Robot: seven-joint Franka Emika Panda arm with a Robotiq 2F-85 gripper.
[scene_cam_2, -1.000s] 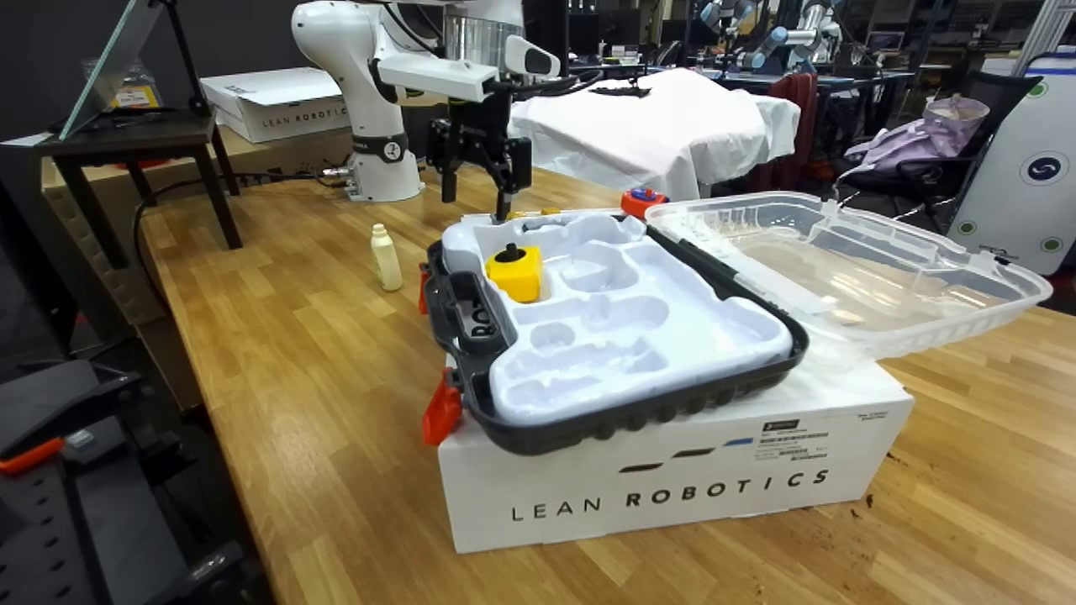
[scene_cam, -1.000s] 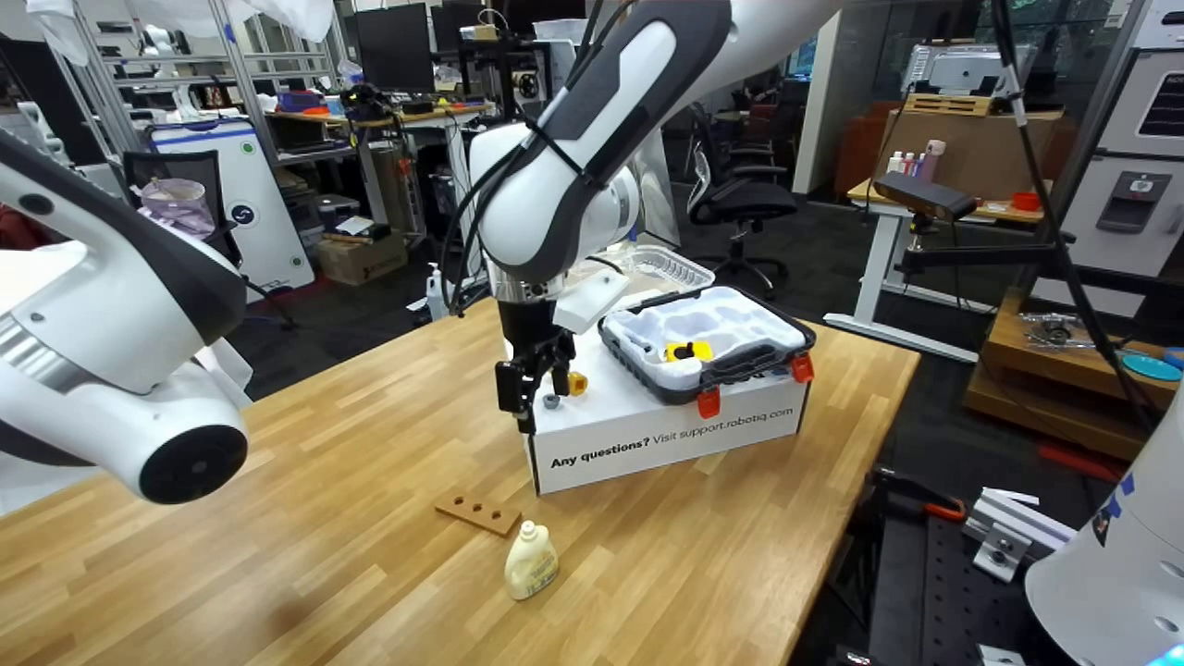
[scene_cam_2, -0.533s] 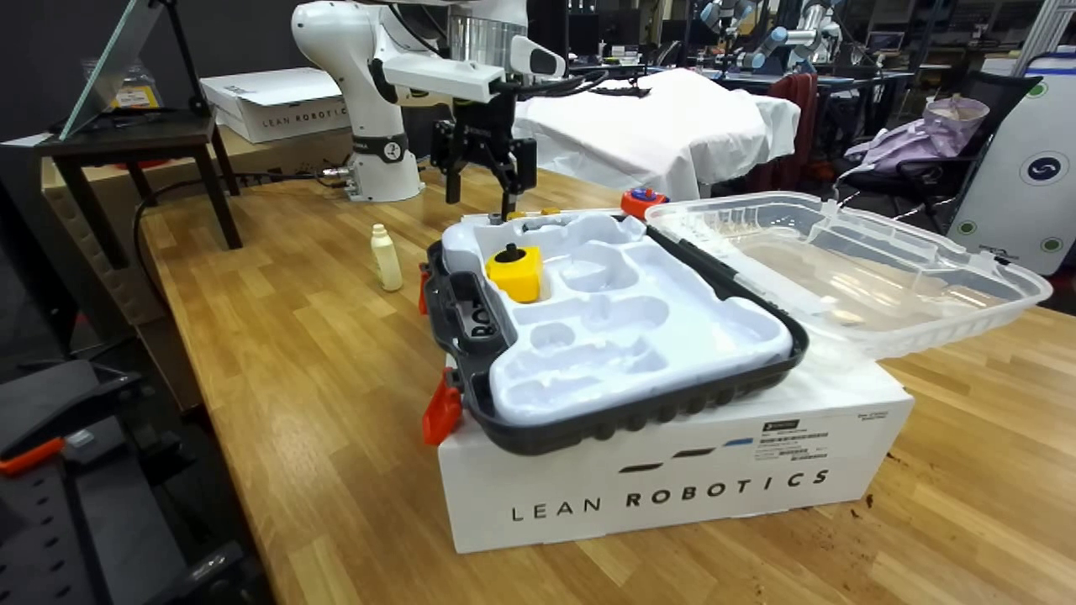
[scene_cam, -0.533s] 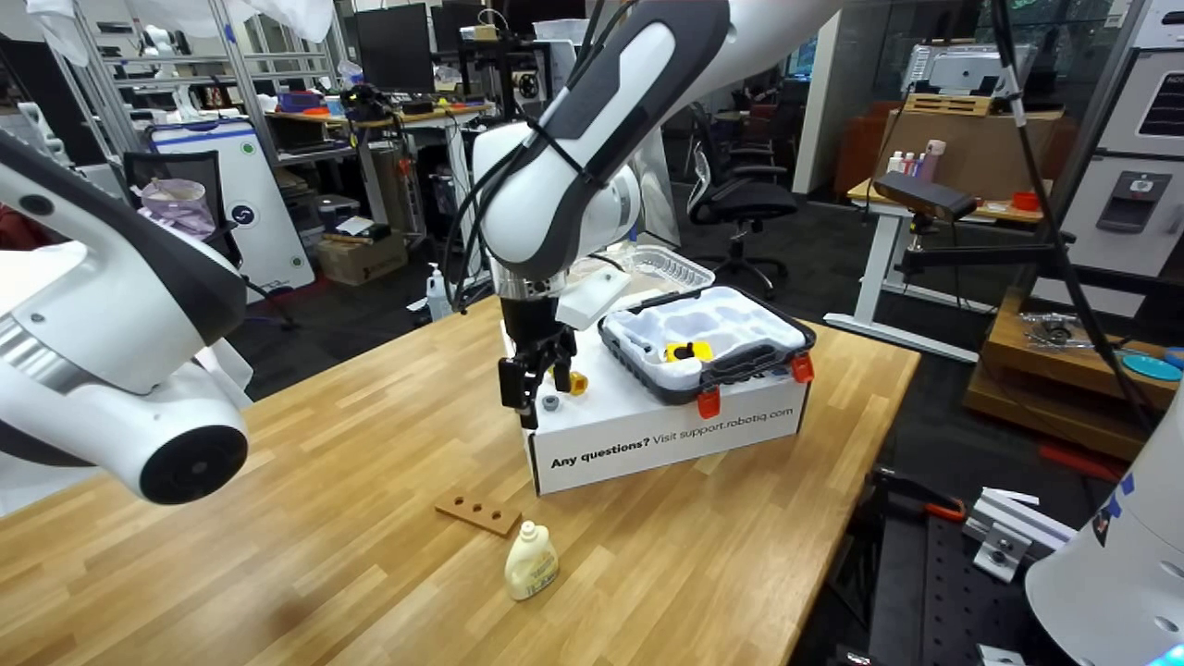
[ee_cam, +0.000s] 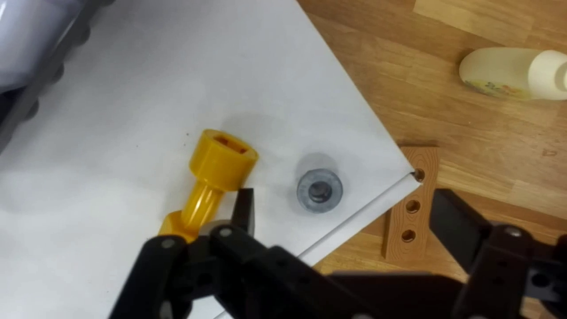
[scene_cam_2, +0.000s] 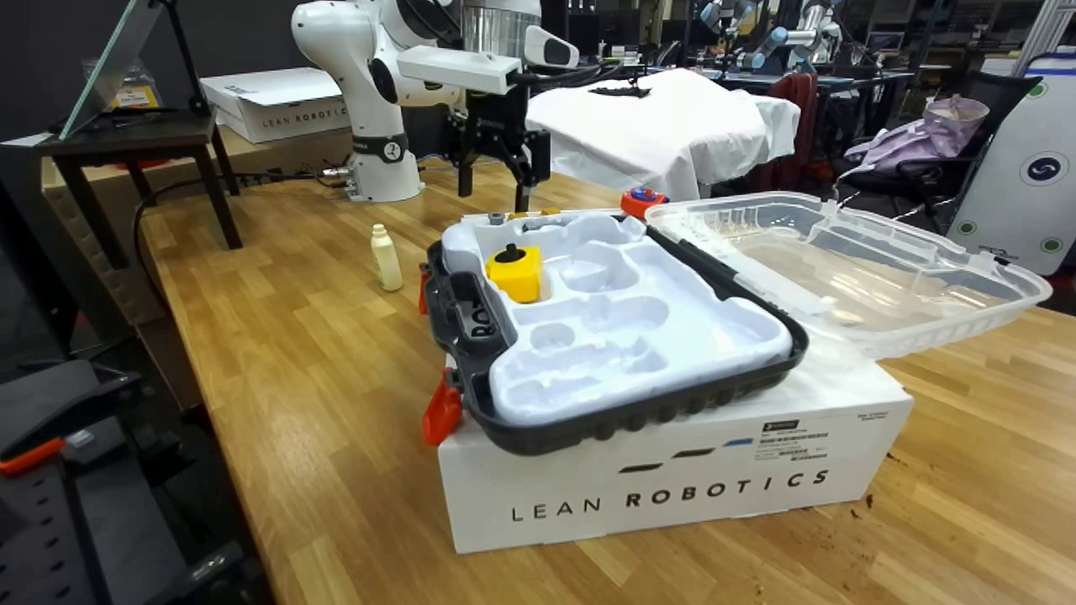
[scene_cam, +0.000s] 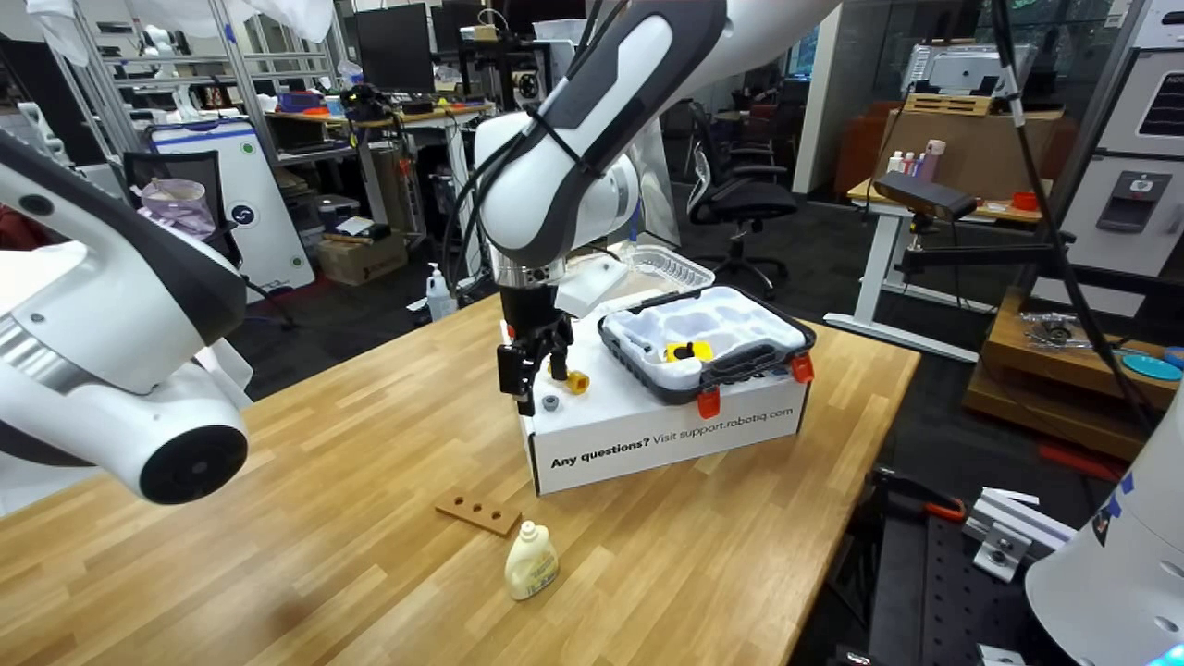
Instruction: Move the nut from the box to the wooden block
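Observation:
A small grey ring-shaped nut (ee_cam: pixel 320 190) rests on top of the white box (scene_cam: pixel 647 456), near its corner, its hole facing up. In an exterior view the nut (scene_cam: pixel 550 403) sits just below my gripper (scene_cam: pixel 542 388). My gripper (ee_cam: pixel 344 204) points down over that corner, jaws wide apart and holding nothing. From the wrist, the nut appears between the fingers, closer to the left one. The reddish-brown wooden block (ee_cam: pixel 410 220) lies flat on the table beyond the box, showing a row of three holes, and also shows in an exterior view as a thin wooden block (scene_cam: pixel 487 520).
A yellow bolt-shaped piece (ee_cam: pixel 223 164) lies on the box beside the left finger. An open dark-rimmed case (scene_cam_2: pixel 639 420) with a yellow part (scene_cam_2: pixel 523 281) covers much of the box. A cream bottle (scene_cam: pixel 531 561) stands near the block. Another robot arm (scene_cam: pixel 139 305) reaches over the table.
My gripper has risen slightly over the box corner and shifted a little rightward in an exterior view, uncovering more of the nut. The jaws stay apart; nut and block have not moved.

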